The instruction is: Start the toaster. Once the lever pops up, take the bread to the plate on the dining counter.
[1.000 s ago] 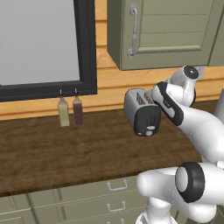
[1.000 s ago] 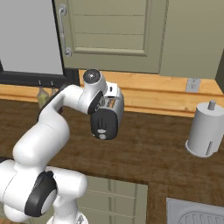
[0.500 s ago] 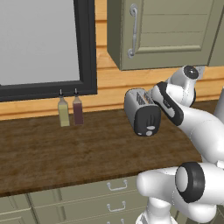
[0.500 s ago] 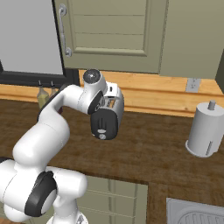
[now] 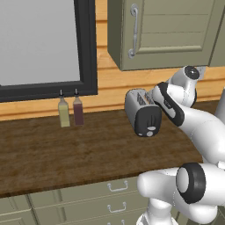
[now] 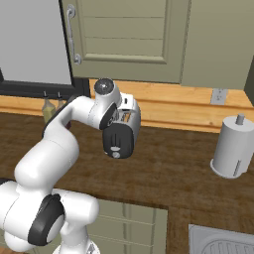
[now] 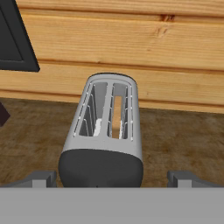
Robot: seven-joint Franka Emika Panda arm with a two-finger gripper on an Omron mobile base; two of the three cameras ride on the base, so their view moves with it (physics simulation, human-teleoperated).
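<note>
The silver-grey toaster (image 7: pixel 107 131) stands on the dark wood counter by the wooden back wall, its black end panel (image 5: pixel 148 121) facing me. A tan slice of bread (image 7: pixel 116 116) sits down in its right slot; the left slot looks empty. A small pale lever tab (image 5: pixel 151 128) shows on the black panel. My gripper (image 7: pixel 113 180) hovers above the toaster's near end, open, with one fingertip on either side of the black panel and nothing held. The plate and the dining counter are out of view.
Two bottles (image 5: pixel 64 112) (image 5: pixel 78 110) stand left of the toaster under the dark-framed window (image 5: pixel 88 48). A paper towel roll (image 6: pixel 232 149) stands to the right, and a sink corner (image 6: pixel 223 242) lies at the front right. Cabinets (image 5: pixel 167 30) hang overhead.
</note>
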